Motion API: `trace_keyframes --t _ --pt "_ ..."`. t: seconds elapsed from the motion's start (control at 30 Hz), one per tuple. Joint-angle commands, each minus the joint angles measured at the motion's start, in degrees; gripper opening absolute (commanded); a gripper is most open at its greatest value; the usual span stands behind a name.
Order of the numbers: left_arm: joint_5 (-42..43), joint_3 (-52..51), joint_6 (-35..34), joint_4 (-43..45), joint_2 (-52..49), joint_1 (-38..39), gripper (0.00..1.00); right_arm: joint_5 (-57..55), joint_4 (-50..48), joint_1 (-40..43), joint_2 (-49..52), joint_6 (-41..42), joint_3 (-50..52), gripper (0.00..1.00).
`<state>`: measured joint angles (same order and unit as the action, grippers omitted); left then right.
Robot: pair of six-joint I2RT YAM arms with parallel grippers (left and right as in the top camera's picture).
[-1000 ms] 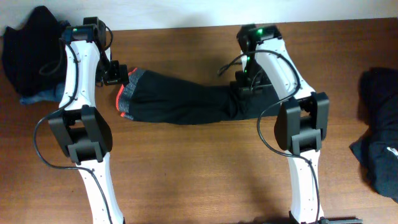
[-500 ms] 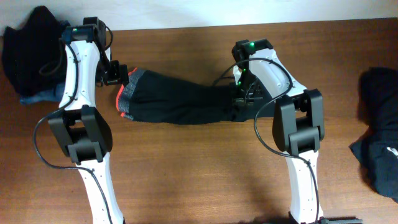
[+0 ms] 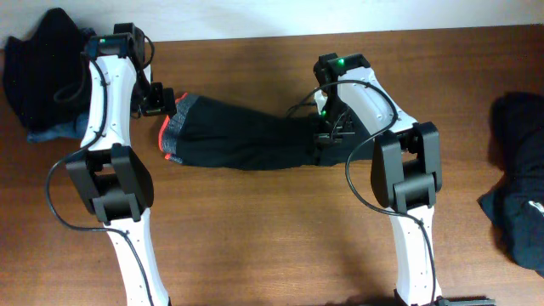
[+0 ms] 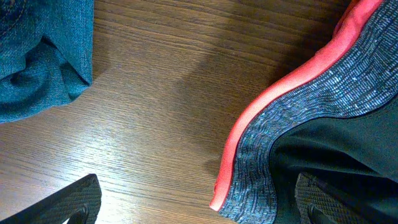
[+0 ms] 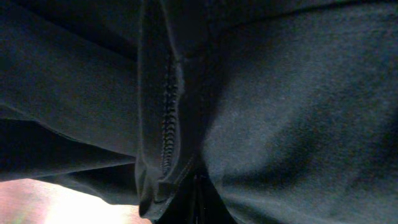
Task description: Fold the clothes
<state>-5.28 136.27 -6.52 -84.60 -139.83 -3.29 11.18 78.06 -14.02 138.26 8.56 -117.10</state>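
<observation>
The black trousers [image 3: 242,140] lie stretched across the worktop [image 3: 255,238]. The left gripper [image 3: 160,100] hangs at their red-edged grey waistband [image 4: 311,118], jaws wide apart and gripping nothing. The right gripper [image 3: 328,136] has its jaws closed on the trousers' other end. Beside the waistband lie blue jeans [image 4: 37,56].

Bare surface [image 3: 255,229] lies open on the near side of the long black garment [image 3: 246,140] spanning the middle, while a dark heap [image 3: 38,64] over jeans [image 4: 37,56] blocks the far left corner and another dark garment [image 3: 518,195] blocks the right edge.
</observation>
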Motion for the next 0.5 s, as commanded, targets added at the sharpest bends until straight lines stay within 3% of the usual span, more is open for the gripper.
trace_keyframes --t 0.0,0.23,0.3,0.37,0.4,0.47 --pt "0.59 -0.44 -0.50 -0.07 1.62 -0.20 0.99 2.19 0.00 -0.63 -2.38 -0.52 0.04 0.04" --pt "0.59 -0.44 -0.50 -0.07 1.62 -0.20 0.99 -0.11 0.76 -0.22 -6.64 -0.55 -0.74 0.04" --pt "0.59 -0.44 -0.50 -0.07 1.62 -0.20 0.99 -4.07 0.76 0.31 -8.55 -0.55 -0.92 0.11" --pt "0.59 -0.46 -0.50 -0.07 1.62 -0.20 0.99 -8.28 0.76 1.22 -10.16 -0.52 -0.92 0.31" --pt "0.59 -0.48 -0.50 -0.04 1.62 -0.20 0.99 -10.40 0.79 2.16 -10.88 -0.55 -0.94 0.59" --pt "0.59 -0.48 -0.50 -0.04 1.62 -0.20 0.99 -11.47 1.07 3.61 -11.23 -0.55 -0.94 0.80"
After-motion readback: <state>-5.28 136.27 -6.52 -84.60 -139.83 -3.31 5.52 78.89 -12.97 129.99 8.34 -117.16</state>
